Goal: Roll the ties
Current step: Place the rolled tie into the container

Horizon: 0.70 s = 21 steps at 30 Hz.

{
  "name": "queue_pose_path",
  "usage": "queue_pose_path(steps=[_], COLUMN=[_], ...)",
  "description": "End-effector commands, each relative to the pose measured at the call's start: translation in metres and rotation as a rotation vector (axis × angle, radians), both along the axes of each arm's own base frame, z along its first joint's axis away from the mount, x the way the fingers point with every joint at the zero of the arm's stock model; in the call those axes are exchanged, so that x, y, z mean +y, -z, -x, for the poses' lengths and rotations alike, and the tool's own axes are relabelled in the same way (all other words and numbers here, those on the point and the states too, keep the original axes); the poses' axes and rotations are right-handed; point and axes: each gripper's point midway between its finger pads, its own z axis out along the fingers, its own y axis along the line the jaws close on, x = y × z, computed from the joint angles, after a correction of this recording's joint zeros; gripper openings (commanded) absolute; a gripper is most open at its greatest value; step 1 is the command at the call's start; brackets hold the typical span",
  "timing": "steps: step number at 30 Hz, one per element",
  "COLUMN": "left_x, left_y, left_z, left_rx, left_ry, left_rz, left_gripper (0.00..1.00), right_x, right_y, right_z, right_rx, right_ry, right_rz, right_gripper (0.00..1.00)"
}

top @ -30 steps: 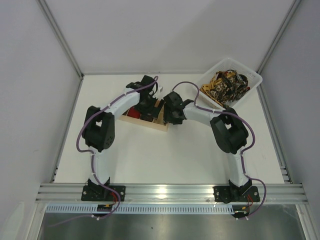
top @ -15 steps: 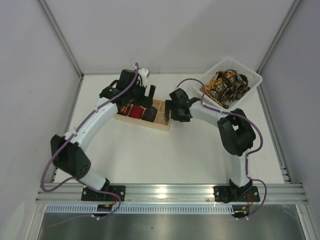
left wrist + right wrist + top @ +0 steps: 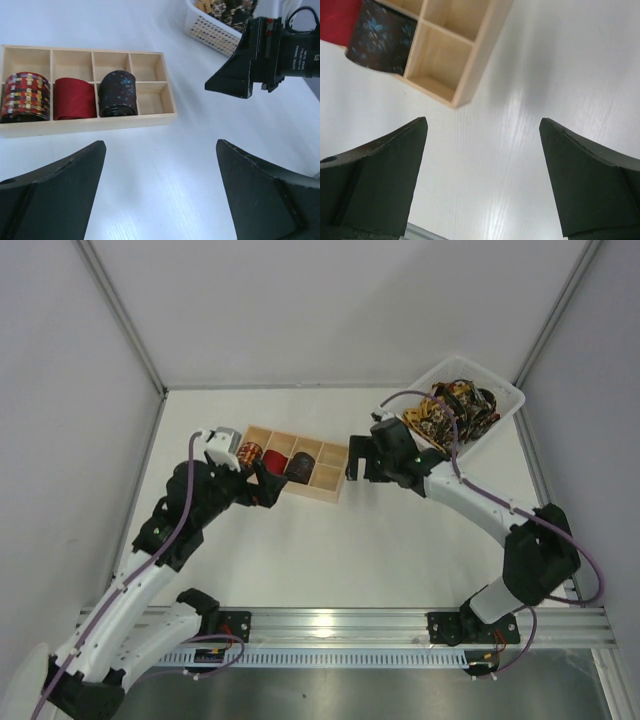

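Observation:
Three rolled ties stand side by side in the pale wooden tray (image 3: 325,477): a gold-and-black coil (image 3: 250,453), a red coil (image 3: 274,460) and a dark coil (image 3: 297,465). From the left wrist they read as patterned (image 3: 25,96), red (image 3: 74,98) and dark (image 3: 118,93). My left gripper (image 3: 264,485) hangs open just in front of the tray's near-left side, its jaws empty over bare table (image 3: 160,145). My right gripper (image 3: 350,465) is open beside the tray's right end, nothing between its jaws (image 3: 482,122). The right wrist view catches the tray's corner (image 3: 485,55) and the dark coil (image 3: 382,37).
A white plastic basket (image 3: 505,390) at the back right holds a heap of loose patterned ties (image 3: 455,410); its perforated wall (image 3: 210,30) shows from the left wrist. The tray's right-hand compartments are empty. Grey walls close in both sides.
Both arms have drawn back off the tray, the left toward the near left, the right toward the right. The right gripper has opened wider. The dark coil now sits uncovered in the tray.

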Motion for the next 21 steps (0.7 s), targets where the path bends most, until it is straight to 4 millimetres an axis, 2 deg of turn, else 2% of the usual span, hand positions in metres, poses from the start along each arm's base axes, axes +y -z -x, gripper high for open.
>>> queue_pose_path(steps=[1,2,3,4,5,6,7,8,9,11,13,14,15,17,18,20,21], left_x=[-0.013,-0.014,-0.018,-0.020,-0.023,-0.022,-0.024,-0.024,-0.027,-0.031,-0.033,-0.033,-0.032,-0.033,-0.032,-0.033,-0.032], left_y=[-0.028,-0.028,-0.021,-0.019,-0.012,-0.004,-0.003,-0.003,0.010,0.012,0.021,0.033,0.026,0.035,0.031,0.037,0.032], left_z=[0.018,0.023,0.029,0.034,0.042,0.044,0.049,0.055,0.058,0.073,0.079,0.081,0.086,0.090,0.094,0.098,0.102], left_rx=[-0.083,-0.088,-0.070,-0.063,-0.047,-0.028,-0.027,-0.040,-0.015,-0.005,-0.022,0.011,-0.024,0.004,-0.012,0.014,-0.015], left_ry=[0.058,0.076,0.100,0.113,0.133,0.128,0.145,0.158,0.161,0.203,0.232,0.222,0.235,0.238,0.252,0.259,0.274], left_rz=[0.195,0.213,0.243,0.263,0.300,0.311,0.334,0.359,0.402,0.496,0.558,0.589,0.622,0.663,0.686,0.714,0.735], left_gripper=[1.00,1.00,1.00,1.00,1.00,1.00,1.00,1.00,1.00,1.00,1.00,1.00,1.00,1.00,1.00,1.00,1.00], right_x=[-0.019,-0.018,-0.019,-0.026,-0.029,-0.031,-0.036,-0.043,-0.044,-0.048,-0.045,-0.046,-0.049,-0.039,-0.041,-0.036,-0.037], right_y=[0.001,0.001,-0.007,0.011,0.009,0.020,0.021,0.040,0.044,0.049,0.046,0.040,0.048,0.040,0.051,0.038,0.045], right_z=[0.024,0.031,0.040,0.054,0.064,0.072,0.080,0.092,0.100,0.112,0.115,0.118,0.122,0.128,0.135,0.133,0.138], right_rx=[-0.036,-0.047,-0.067,-0.029,-0.018,0.016,0.021,0.058,0.075,0.067,0.047,0.023,0.033,0.010,0.019,-0.041,-0.037], right_ry=[0.024,0.011,-0.002,-0.006,-0.012,-0.018,-0.012,-0.003,0.001,0.000,0.010,0.014,0.023,-0.020,-0.029,-0.044,-0.048], right_rz=[-0.032,-0.074,-0.109,-0.100,-0.121,-0.111,-0.116,-0.098,-0.117,-0.142,-0.187,-0.218,-0.222,-0.305,-0.313,-0.363,-0.355], right_gripper=[1.00,1.00,1.00,1.00,1.00,1.00,1.00,1.00,1.00,1.00,1.00,1.00,1.00,1.00,1.00,1.00,1.00])
